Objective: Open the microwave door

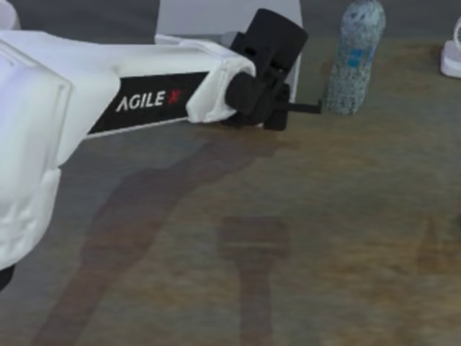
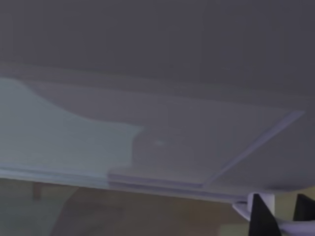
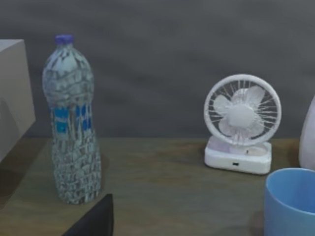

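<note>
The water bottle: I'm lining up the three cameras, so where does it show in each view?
Top view: water bottle stands upright at the back of the table, just right of the left gripper.
Left wrist view: not in it; only the microwave close up.
Right wrist view: the bottle stands upright on the table beside the microwave's edge, with a small white fan farther along.
Shared landmark: the microwave, next to the bottle.
</note>
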You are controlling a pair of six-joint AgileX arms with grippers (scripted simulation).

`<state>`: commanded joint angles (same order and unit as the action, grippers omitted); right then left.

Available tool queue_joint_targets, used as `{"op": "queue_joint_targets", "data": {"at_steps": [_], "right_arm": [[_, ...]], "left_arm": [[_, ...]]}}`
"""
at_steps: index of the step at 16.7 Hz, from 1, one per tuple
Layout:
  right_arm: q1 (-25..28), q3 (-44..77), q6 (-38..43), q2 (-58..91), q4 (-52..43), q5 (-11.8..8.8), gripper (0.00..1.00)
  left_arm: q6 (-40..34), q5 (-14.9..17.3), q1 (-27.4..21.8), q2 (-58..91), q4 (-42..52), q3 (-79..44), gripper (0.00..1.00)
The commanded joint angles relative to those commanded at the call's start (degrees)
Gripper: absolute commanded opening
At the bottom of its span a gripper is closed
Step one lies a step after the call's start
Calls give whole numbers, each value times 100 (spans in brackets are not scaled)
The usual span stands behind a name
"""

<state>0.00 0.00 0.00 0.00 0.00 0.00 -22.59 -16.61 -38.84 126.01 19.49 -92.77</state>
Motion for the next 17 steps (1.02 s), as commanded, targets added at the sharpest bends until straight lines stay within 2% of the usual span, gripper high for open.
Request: {"op": "queue_joint_targets", "data": {"at_steps": [5, 17], "right_arm": [[0, 0, 0, 0, 0, 0, 100], [0, 0, 0, 0, 0, 0, 100]], "left_arm": [[263, 202, 82, -247, -238, 344, 0], [263, 202, 82, -247, -238, 345, 0]]}}
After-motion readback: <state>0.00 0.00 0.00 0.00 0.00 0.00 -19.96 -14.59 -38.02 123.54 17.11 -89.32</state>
